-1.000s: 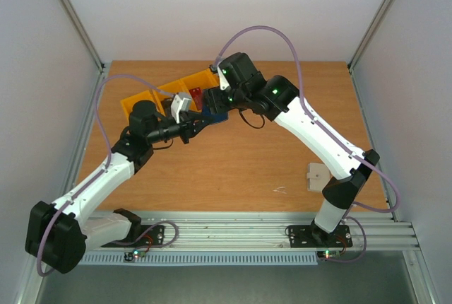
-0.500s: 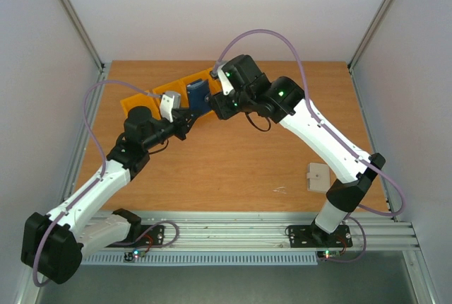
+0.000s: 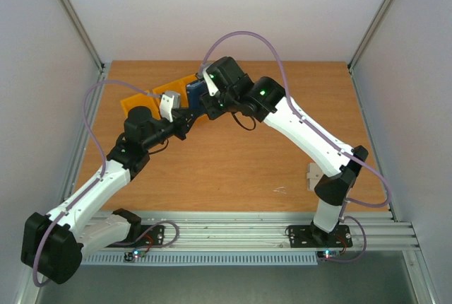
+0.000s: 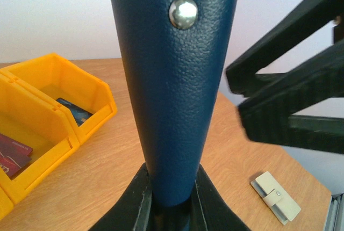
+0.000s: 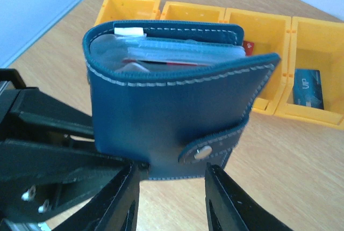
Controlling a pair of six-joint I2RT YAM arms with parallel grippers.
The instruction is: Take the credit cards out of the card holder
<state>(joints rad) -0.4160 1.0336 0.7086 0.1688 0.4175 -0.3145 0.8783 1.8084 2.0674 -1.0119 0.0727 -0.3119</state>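
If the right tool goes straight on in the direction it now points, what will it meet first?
The card holder, which the left tool grips. It lies directly ahead of the right tool, though the exact depth is unclear.

Blue card (image 5: 307,95) reads "VIP"

- Left arm (image 3: 99,180) reaches forward and inward; left claw (image 4: 171,201) clamped on card holder (image 4: 172,80).
- Right arm (image 3: 311,138) arches leftward across centre; right claw (image 5: 169,196) faces left claw, fingers parted.
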